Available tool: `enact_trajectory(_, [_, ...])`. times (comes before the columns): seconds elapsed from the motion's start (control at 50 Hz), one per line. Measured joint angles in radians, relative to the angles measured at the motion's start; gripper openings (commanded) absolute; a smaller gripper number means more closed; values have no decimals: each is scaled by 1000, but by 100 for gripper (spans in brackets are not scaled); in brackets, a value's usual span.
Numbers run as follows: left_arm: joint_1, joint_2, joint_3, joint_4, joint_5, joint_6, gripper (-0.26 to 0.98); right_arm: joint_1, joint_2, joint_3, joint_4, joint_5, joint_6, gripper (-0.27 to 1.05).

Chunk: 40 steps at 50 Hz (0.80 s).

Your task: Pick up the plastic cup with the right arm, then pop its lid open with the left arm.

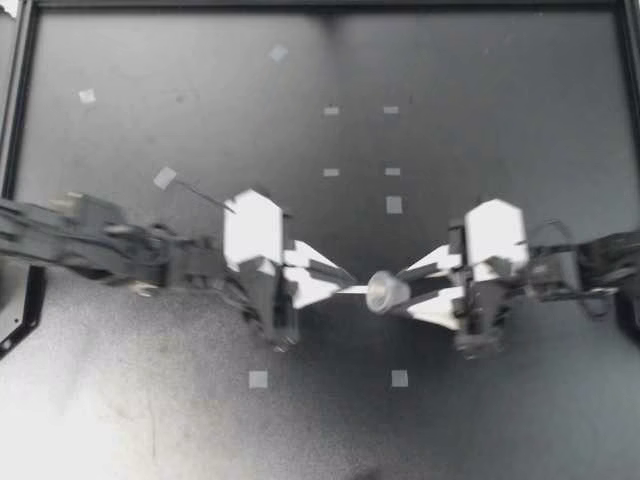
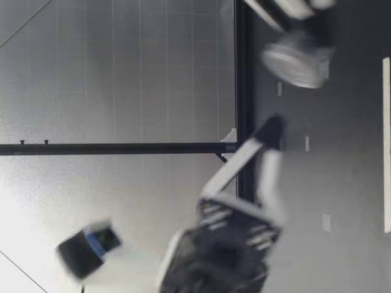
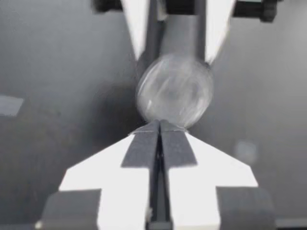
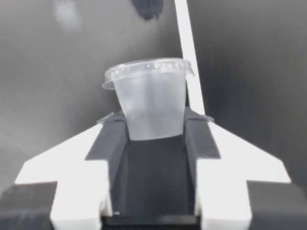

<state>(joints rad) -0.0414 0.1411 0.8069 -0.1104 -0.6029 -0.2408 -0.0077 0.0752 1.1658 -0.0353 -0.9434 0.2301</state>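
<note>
**A:** Black table (image 1: 480,100) from above, tape (image 1: 394,204) squares dotted over it. Where are the arms?

**B:** They meet mid-table. The right gripper (image 1: 402,291) has the cup (image 1: 386,292) pinched between its fingers, lid (image 1: 374,292) pointing away from it. The left gripper (image 1: 350,288) is closed tight, tips at the lid.

**A:** Any room?

**B:** Plenty. The frame (image 1: 20,120) is well apart from both grippers, and only tape and a white strip lie near them.

**A:** And from table height?

**B:** The cup (image 2: 298,61) hangs clear above the table. The left gripper (image 2: 272,133) is closed to a point beside it. A gap seems to show between them, but blur leaves that unsure.

**A:** Left wrist?

**B:** Its fingers (image 3: 144,148) are pressed together, tips right at the cup's (image 3: 173,88) rim. I cannot tell whether they nip the rim. The right's fingers (image 3: 216,24) flank the cup beyond.

**A:** Right wrist?

**B:** Its fingers (image 4: 112,139) clamp the cup's (image 4: 151,103) narrow base from both sides, with the lid ahead of them. A white strip (image 4: 188,48) runs on past the lid, lying on the table.

**A:** How should this be handled?

**B:** I'd judge the wall thin, so grip firmly but no tighter. Hold the right gripper level and move the left only along the line between the two. The table below is the nearest limit.
</note>
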Motion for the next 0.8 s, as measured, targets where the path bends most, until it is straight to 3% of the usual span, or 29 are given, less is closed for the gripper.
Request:
enact_trajectory(0.16, [0, -54, 94, -14, -74, -370, 25, -2, -21, 35, 0, -262, -60, 30])
enact_trajectory(0.32, [-8, -61, 176, 31, -218, -873, 74, -2, 46, 11, 0, -364, -83, 30])
enact_trajectory(0.36, [-8, -61, 184, 31, -236, -994, 81, 0, 66, -5, -3, -371, -86, 30])
enact_trajectory(0.52, [-8, -61, 169, 28, -278, -1236, 75, -2, 126, -97, -41, -414, -123, 30])
enact_trajectory(0.8, [-8, -101, 126, 20, -354, -1267, 74, 0, 170, -138, -46, -423, -153, 30])
